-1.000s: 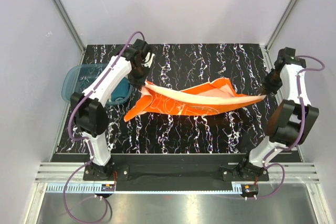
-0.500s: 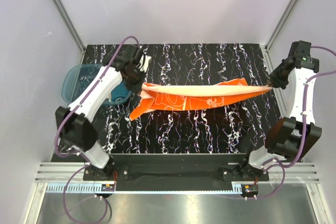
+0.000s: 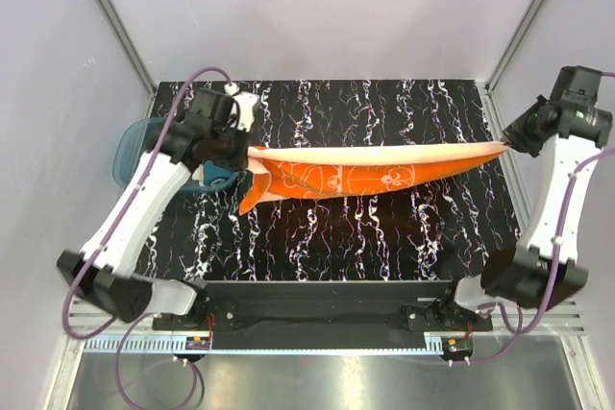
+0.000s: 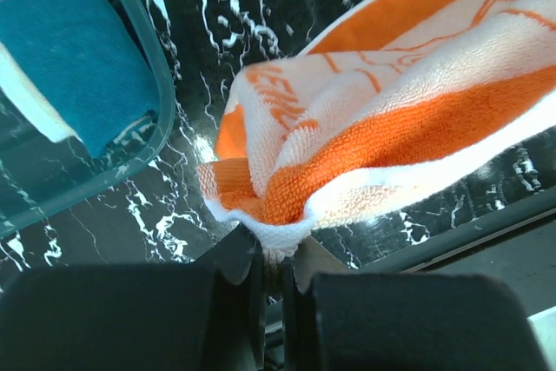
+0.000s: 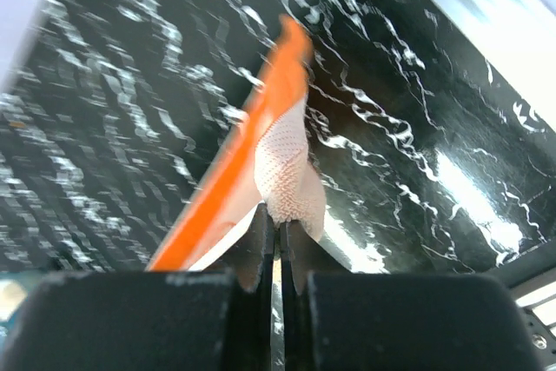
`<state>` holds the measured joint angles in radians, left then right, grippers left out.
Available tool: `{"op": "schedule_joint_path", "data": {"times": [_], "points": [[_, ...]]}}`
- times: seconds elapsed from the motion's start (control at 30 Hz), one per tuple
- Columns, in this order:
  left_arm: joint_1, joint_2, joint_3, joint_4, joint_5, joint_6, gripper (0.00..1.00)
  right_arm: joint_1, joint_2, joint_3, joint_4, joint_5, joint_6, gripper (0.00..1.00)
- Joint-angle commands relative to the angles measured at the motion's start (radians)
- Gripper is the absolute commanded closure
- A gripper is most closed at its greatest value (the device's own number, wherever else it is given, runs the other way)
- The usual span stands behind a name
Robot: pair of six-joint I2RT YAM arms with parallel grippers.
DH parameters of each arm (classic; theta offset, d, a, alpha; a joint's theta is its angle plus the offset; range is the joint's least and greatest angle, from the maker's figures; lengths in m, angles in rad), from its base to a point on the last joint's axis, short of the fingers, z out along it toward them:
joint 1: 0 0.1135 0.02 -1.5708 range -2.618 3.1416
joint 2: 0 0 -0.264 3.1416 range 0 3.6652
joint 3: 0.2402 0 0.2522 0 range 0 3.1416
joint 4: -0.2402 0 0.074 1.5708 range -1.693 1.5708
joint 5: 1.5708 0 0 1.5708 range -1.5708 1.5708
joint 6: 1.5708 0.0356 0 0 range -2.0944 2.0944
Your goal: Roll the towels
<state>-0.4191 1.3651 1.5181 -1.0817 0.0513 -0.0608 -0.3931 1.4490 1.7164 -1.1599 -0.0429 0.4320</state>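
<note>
Orange towel [image 3: 356, 178]: bright orange face, cream/peach reverse, white printed lettering + line art, whitish edge trim. Teal towel [image 4: 78, 58]: deep teal-blue, cream band. Tray [image 3: 125, 151]: translucent blue. Table [image 3: 384, 237]: black w/ white marble veining. Arms [image 3: 144, 201]: white shells, black joints; cables [image 3: 207, 71] purple. Walls [image 3: 336, 7]: pale grey.

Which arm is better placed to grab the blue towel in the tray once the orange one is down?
Left. The left gripper pinches the orange towel right beside the tray holding the teal towel; the right gripper is at the opposite edge.
</note>
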Motion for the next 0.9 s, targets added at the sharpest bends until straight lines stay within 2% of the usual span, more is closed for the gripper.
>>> {"op": "schedule_joint_path", "data": {"times": [0.0,0.3,0.5,0.6,0.67,0.77,0.87], "points": [[-0.014,-0.166,0.028,0.038,0.004,-0.001,1.0,-0.007,-0.172,0.095,-0.035,0.011,0.025,1.0],[-0.084,-0.495,-0.047,0.105,0.165,0.022,1.0,-0.007,-0.426,0.192,-0.119,0.175,0.091,1.0],[-0.084,-0.587,-0.023,0.054,0.306,0.041,1.0,-0.006,-0.475,0.23,-0.141,0.328,0.096,1.0],[-0.084,-0.572,-0.028,0.028,0.323,0.052,1.0,-0.006,-0.432,0.238,-0.13,0.341,0.077,1.0],[-0.092,-0.545,-0.096,0.042,0.343,0.05,1.0,-0.006,-0.386,0.241,-0.127,0.327,0.064,1.0],[-0.092,-0.442,-0.185,0.08,0.334,0.024,1.0,-0.006,-0.285,0.197,-0.098,0.276,0.066,1.0],[-0.09,-0.281,-0.236,0.135,0.311,-0.011,1.0,-0.006,-0.224,0.054,0.015,0.209,0.079,1.0]]}}
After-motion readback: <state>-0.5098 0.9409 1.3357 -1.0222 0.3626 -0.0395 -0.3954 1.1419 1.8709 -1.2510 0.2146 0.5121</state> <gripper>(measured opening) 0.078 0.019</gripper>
